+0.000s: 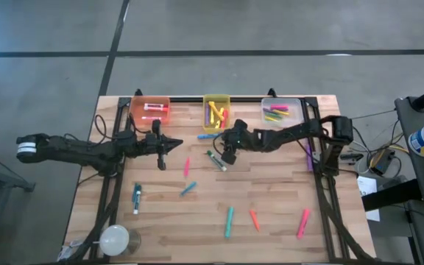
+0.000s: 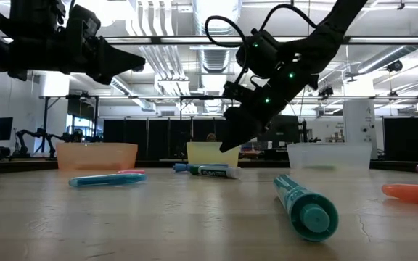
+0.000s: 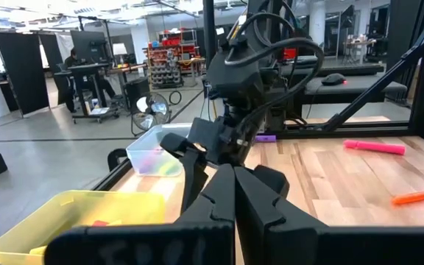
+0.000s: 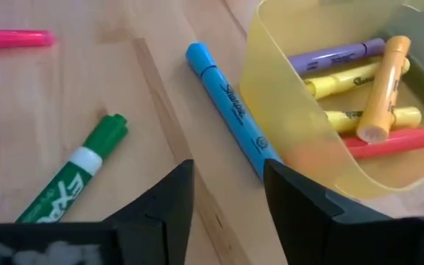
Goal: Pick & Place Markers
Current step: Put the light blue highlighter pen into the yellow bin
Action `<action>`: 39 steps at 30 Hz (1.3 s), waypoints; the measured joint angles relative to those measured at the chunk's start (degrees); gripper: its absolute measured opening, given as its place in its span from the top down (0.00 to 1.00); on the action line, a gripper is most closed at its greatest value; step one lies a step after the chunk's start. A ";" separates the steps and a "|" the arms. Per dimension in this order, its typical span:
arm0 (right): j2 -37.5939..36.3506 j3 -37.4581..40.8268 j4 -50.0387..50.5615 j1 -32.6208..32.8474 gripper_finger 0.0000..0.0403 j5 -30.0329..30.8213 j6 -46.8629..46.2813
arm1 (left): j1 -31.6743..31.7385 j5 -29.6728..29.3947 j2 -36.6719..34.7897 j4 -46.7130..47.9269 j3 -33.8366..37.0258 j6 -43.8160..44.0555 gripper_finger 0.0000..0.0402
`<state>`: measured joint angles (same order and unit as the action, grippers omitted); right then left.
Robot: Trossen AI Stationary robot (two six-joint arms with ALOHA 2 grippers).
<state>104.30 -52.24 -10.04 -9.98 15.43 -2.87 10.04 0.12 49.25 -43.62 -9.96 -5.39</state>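
Observation:
Markers lie scattered on the wooden table: a green-and-white one (image 1: 216, 160) (image 4: 72, 177), a blue one (image 1: 207, 136) (image 4: 227, 110), and a pink one (image 1: 186, 166). More lie toward the near edge. Others fill the orange bin (image 1: 150, 110), the yellow bin (image 1: 216, 110) (image 4: 322, 110) and the clear bin (image 1: 282, 112) at the far edge. My right gripper (image 1: 227, 151) (image 4: 227, 191) is open. It hovers above the table (image 2: 227, 145) between the green marker and the blue marker's end, just in front of the yellow bin. My left gripper (image 1: 169, 145) (image 3: 234, 184) is shut, empty and raised (image 2: 122, 65), near the orange bin.
Near the front lie a teal-and-white marker (image 1: 137, 197), a blue one (image 1: 188, 188), a teal one (image 1: 229, 221) (image 2: 307, 206), an orange one (image 1: 254, 219) and a pink one (image 1: 302, 222). A purple marker (image 1: 309, 154) lies by the right frame. A white ball (image 1: 114, 239) sits at the near left corner.

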 joint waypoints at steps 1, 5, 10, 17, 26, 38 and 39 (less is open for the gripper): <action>0.33 -0.20 -0.01 0.04 0.64 0.39 0.19 | 0.00 0.00 0.00 -0.01 0.00 -0.07 1.00; 3.21 -1.93 -0.04 1.56 0.80 5.63 3.60 | 0.00 0.00 0.00 -0.04 -0.02 -0.09 1.00; 7.60 -5.10 0.33 3.72 0.96 16.82 9.25 | 0.00 0.00 0.02 -0.04 -0.04 -0.18 1.00; 13.25 -10.56 1.62 4.00 0.98 21.58 16.13 | 0.00 -0.15 0.02 -0.05 -0.07 -0.21 1.00; 15.57 -15.75 8.32 3.70 0.98 23.59 16.62 | 0.00 -0.15 0.02 -0.02 -0.07 -0.22 1.00; 15.22 -15.88 12.14 2.27 0.98 22.24 14.18 | 0.00 -0.15 0.02 0.00 -0.07 -0.22 1.00; 15.18 -16.16 13.51 2.29 0.98 21.28 13.81 | 0.00 -0.15 0.02 0.00 -0.07 -0.22 1.00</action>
<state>119.48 -68.40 3.47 -7.69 36.71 10.94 10.04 -0.03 49.28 -43.62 -10.02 -5.61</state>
